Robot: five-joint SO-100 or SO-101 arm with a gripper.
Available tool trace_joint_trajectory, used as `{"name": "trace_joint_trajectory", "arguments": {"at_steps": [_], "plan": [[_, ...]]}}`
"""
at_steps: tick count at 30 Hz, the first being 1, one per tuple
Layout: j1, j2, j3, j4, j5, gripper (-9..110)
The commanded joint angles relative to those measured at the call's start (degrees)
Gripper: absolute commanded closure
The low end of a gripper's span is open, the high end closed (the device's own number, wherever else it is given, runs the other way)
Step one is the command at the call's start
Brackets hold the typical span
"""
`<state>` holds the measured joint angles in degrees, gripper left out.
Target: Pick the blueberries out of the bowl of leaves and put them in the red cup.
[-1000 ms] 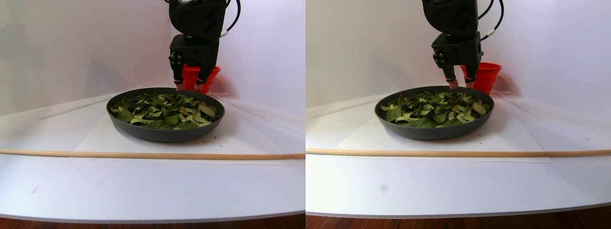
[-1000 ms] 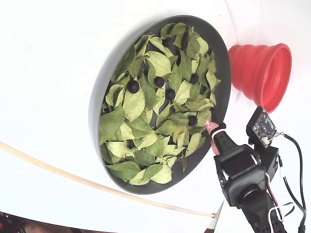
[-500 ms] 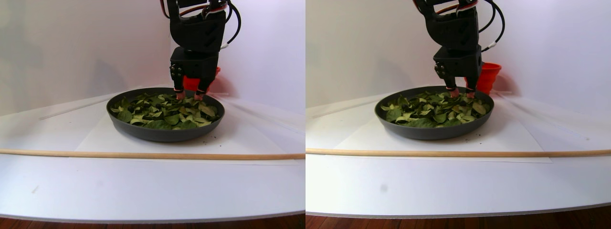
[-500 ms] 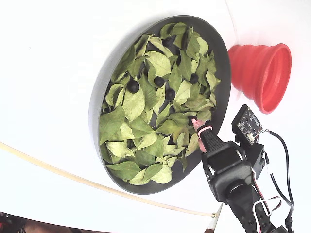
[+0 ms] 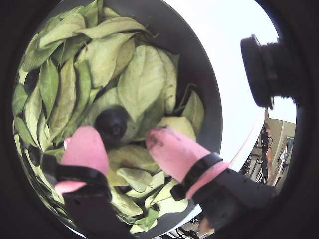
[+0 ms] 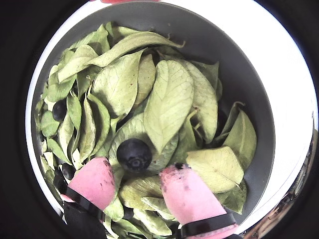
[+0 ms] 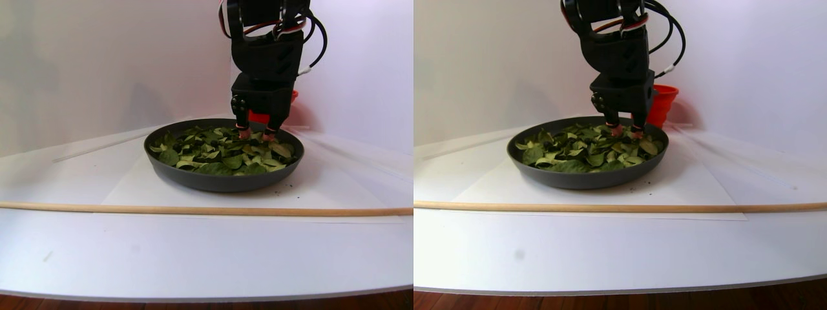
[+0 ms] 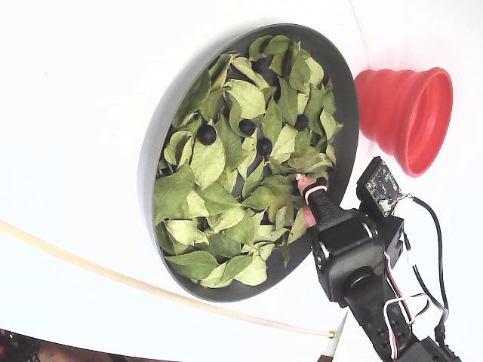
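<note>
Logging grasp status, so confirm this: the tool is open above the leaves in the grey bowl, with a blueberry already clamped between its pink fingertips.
Not clamped. In both wrist views the tool is open over the leaves in the bowl, but the blueberry lies on a leaf just ahead of the fingertips, ungripped.

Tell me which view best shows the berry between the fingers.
A wrist view: the berry lies whole on a leaf before the open gripper. Another wrist view shows it too. Stereo pair and fixed views hide it.
</note>
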<state>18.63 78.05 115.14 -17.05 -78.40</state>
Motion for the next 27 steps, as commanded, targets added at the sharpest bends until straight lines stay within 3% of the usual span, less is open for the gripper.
{"name": "trace_joint_trajectory", "arguments": {"at_steps": [1, 27], "plan": [[0.0, 1.05, -2.81, -1.05, 1.05, 83], [0.35, -3.16, -5.89, -1.93, 4.57, 82]]}}
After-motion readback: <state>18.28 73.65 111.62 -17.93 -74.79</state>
